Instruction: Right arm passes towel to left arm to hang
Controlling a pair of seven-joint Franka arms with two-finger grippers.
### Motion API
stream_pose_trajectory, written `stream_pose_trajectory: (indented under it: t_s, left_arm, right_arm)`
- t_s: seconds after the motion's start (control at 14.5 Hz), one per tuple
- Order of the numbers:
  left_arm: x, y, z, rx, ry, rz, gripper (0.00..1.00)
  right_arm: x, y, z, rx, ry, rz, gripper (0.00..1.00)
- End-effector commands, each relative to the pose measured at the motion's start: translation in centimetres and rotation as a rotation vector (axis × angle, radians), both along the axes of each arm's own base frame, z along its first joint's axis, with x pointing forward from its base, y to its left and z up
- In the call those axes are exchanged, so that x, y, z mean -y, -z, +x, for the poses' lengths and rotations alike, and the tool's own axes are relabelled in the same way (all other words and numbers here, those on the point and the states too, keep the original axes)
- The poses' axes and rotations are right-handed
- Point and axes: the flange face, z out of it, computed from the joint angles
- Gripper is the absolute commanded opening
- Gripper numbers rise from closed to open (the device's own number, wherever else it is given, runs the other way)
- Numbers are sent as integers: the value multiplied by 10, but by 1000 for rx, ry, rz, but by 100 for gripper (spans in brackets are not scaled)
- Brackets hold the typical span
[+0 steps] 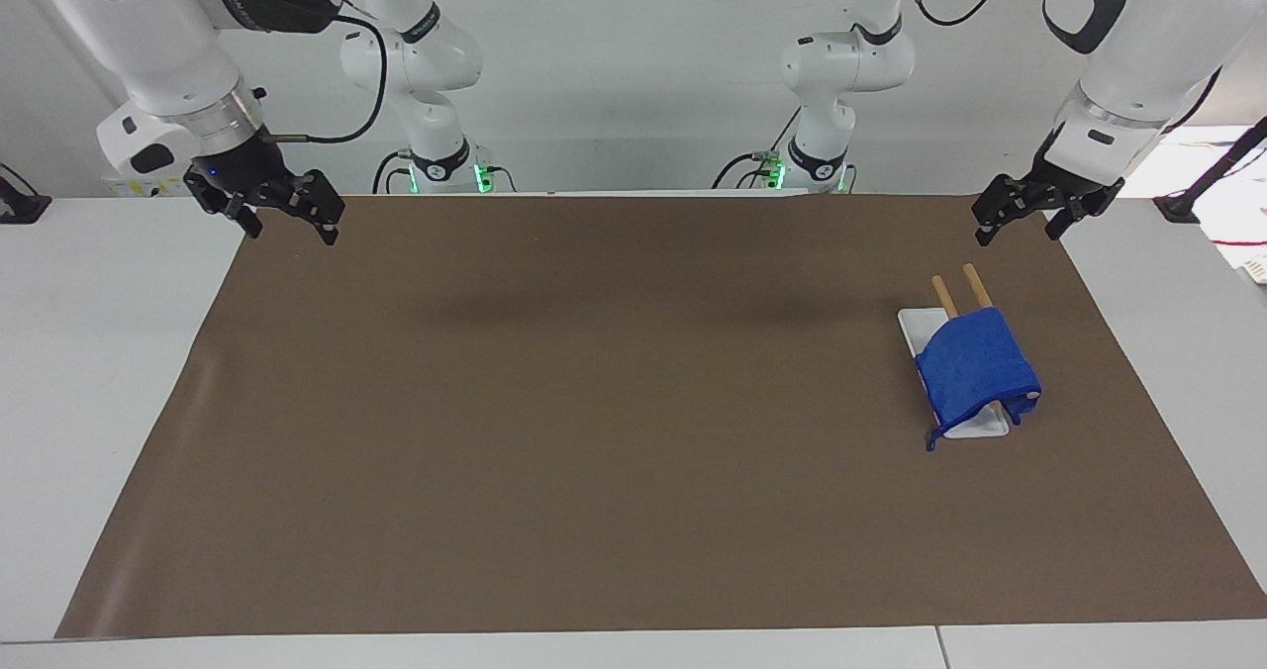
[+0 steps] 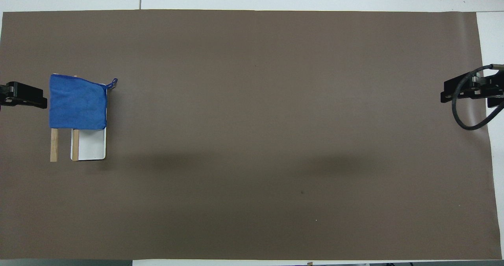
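Bright blue towel [image 1: 975, 367], white rack base [image 2: 93, 145], pale wooden bars [image 2: 54, 145], plain brown mat [image 1: 594, 402]

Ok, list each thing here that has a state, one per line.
towel: draped over the wooden rack, loop hanging free, held by nothing.
wooden rack: standing on its white base.
left gripper: jaws open, empty, over the mat's left edge.
right gripper: jaws open, empty, over the mat's right edge.

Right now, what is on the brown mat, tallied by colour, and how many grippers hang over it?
Blue: 1, the towel, draped over the wooden bars
Wood: 2, wooden bars
White: 1, rack base
Black: 2, left gripper and right gripper, both open and holding nothing
Total: 6
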Motion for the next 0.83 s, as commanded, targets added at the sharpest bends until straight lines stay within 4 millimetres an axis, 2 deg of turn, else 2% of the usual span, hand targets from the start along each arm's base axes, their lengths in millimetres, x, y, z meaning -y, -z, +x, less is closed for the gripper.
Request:
stream_pose_trajectory:
  t_s: [0.0, 0.76]
  left_arm:
    - [-1, -1, 1, 9, -7, 7, 100]
    - [0, 3, -1, -2, 1, -2, 100]
  right_arm:
    - [1, 0, -6, 6, 1, 20, 100]
    - [3, 0, -6, 6, 4, 20, 100]
